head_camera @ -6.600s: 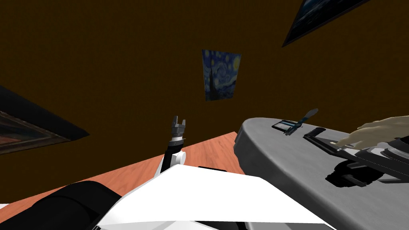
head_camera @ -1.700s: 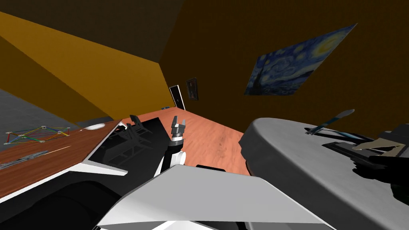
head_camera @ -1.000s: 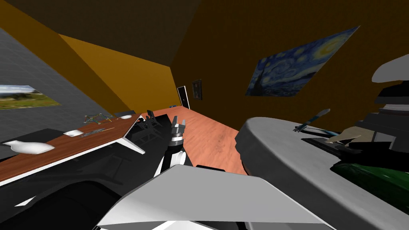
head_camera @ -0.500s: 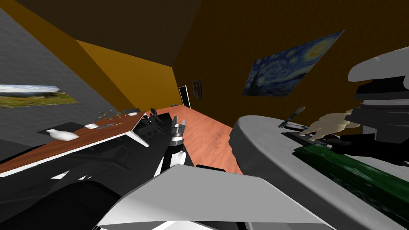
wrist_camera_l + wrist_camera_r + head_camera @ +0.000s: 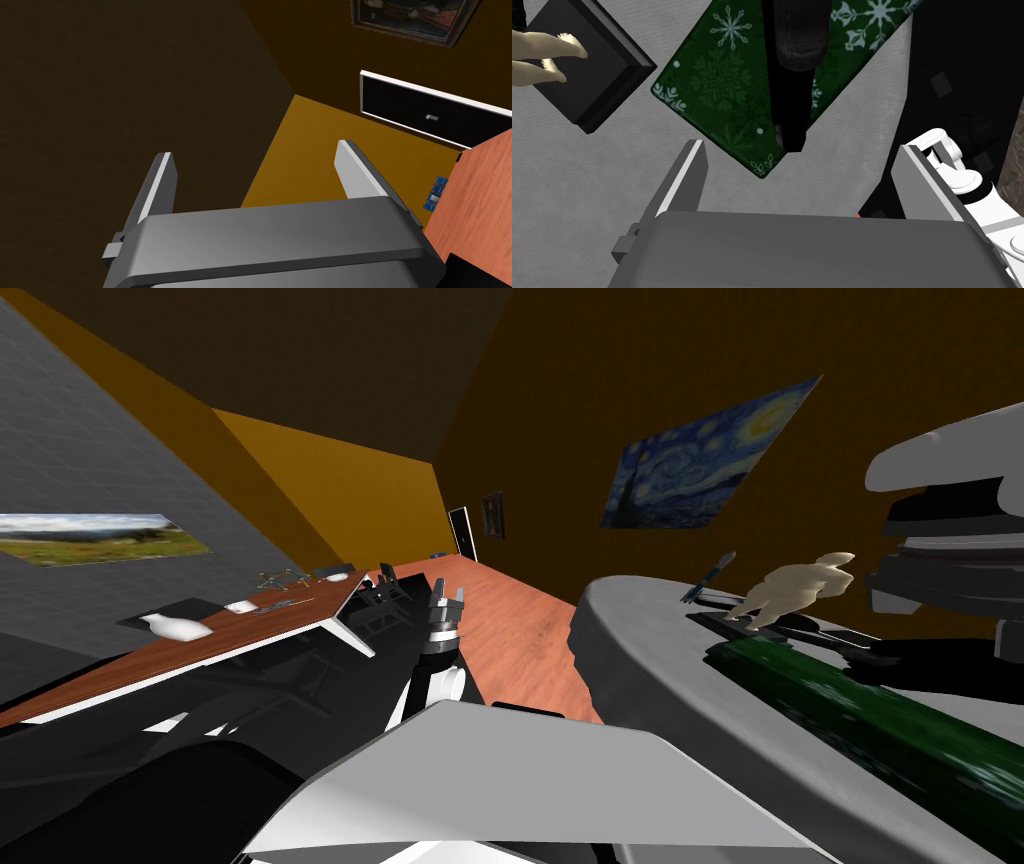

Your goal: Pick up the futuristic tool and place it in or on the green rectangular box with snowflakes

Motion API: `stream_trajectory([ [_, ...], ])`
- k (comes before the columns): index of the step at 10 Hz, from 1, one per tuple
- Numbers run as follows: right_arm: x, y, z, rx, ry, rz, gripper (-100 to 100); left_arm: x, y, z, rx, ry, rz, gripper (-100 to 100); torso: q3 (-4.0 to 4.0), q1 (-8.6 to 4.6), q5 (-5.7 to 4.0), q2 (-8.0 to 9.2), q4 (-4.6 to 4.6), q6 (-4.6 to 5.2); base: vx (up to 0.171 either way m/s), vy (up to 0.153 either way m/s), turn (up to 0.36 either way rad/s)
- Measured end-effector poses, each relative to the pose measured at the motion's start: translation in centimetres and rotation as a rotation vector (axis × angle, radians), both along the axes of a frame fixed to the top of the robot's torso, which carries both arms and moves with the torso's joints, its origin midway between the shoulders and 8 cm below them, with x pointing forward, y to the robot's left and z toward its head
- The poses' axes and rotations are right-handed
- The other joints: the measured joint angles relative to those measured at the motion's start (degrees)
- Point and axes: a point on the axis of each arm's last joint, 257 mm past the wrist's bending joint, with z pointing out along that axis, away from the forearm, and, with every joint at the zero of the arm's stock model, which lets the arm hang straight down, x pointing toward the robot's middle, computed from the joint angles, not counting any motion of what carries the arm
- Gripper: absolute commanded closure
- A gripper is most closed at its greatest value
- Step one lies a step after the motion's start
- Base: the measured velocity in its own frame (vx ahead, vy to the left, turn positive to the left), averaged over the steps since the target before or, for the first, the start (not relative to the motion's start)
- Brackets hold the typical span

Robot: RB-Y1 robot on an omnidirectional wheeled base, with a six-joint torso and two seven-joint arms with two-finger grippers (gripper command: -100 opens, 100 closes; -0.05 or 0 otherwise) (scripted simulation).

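- R gripper (image 5: 802, 146) hangs over a grey round table (image 5: 650, 673). Its fingers stand wide apart w/ nothing btwn them.
- Just ahead of those fingers lies the green box (image 5: 727, 95), rectangular, dark green w/ pale snowflakes, one corner pointing toward the gripper.
- A dark bar-shaped tool (image 5: 792, 100) lies across the box lid; its narrow end stops near the box corner closest to the fingers, its thicker end runs out of frame.
- Can't tell for sure whether the tool rests on the lid or only overlaps it from this angle.
- Beside the box sits a dark square base (image 5: 587, 85) carrying a beige figurine (image 5: 795, 588); base and box are near, not touching.
- Head view: box shows as a long green slab at lower right of frame, figurine right of centre, slim blue-grey item (image 5: 712, 576) just left of the figurine, near the table's far rim.
- L gripper (image 5: 448, 588) is raised at centre of frame, away from the table, fingers wide and empty.
- Progress, as a judgement: pick-up and drop look done, since the tool is over the box and the R gripper is empty.
- Left to do: prob. only confirm the tool sits steady and lift the R arm clear w/o knocking it.
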Motion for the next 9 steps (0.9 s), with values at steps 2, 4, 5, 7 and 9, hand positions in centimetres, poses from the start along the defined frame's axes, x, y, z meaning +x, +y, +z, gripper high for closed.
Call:
stream_trajectory([
  [2,0.0,0.0,0.0,0.000,0.000,0.000,0,0.0,0.0,0.0,0.000,0.000,0.000,0,-0.02,0.03,0.01,-0.03,-0.01,0.00,0.000,0.000,0.000],
  [4,-0.5,-0.1,0.1,0.013,-0.010,0.000,-100,0.0,0.0,0.0,0.000,0.000,0.000,0,-0.08,0.15,0.05,-0.15,-0.04,-0.05,0.045,0.027,0.144],
  [5,-1.2,-0.6,0.2,0.015,-0.007,-0.002,-100,0.0,0.0,0.0,0.000,0.000,0.000,0,-0.12,0.15,0.04,-0.19,-0.05,-0.01,0.022,0.009,-0.017],
  [7,-2.4,-1.0,0.4,0.022,-0.009,-0.011,-100,0.0,0.0,0.0,0.000,0.000,0.000,0,-0.11,0.17,0.05,-0.18,-0.05,-0.05,0.043,0.026,0.131],
  [9,-4.3,-1.6,1.3,0.012,0.003,-0.026,-100,0.0,0.0,0.0,0.000,0.000,0.000,0,-0.08,0.10,0.04,-0.13,-0.03,0.01,0.033,0.014,0.091],
])
